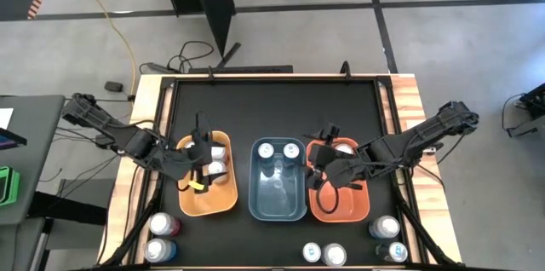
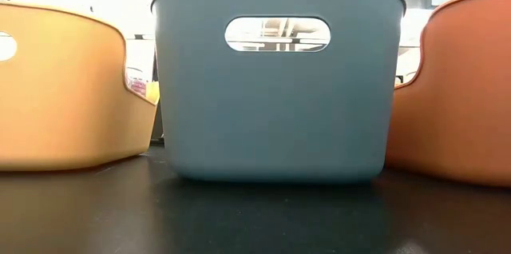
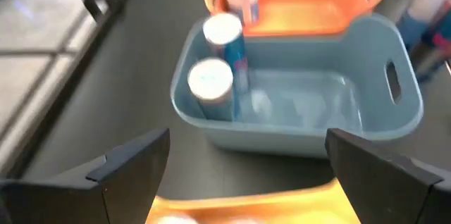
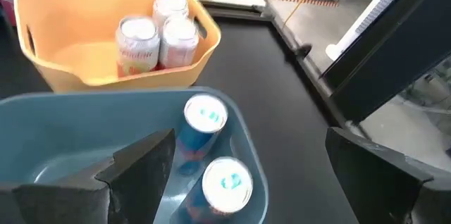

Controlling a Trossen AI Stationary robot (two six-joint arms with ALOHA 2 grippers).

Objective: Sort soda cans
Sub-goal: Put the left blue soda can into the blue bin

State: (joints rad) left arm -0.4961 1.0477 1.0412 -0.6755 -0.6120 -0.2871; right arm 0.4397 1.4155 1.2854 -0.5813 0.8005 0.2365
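Three bins stand in a row: orange [image 1: 228, 205], blue [image 1: 255, 179] and red-orange [image 1: 338, 211]. Two blue soda cans [image 4: 206, 115] stand upright at the blue bin's far end. Three silver-white cans [image 4: 139, 43] stand in the orange bin, and one can [image 1: 345, 147] in the red-orange bin. My left gripper [image 1: 200, 164] [image 3: 248, 139] hovers open and empty over the orange bin. My right gripper [image 1: 319, 169] [image 4: 250, 139] hovers open and empty at the red-orange bin's left side, next to the blue bin.
Loose cans stand upright along the table's near edge: two at the left [image 1: 162, 225], two in the middle [image 1: 322, 255], two at the right [image 1: 385, 227]. The far quarter of the black table [image 1: 272, 109] is bare. In the low view the bins' near walls [image 2: 275, 78] fill the picture.
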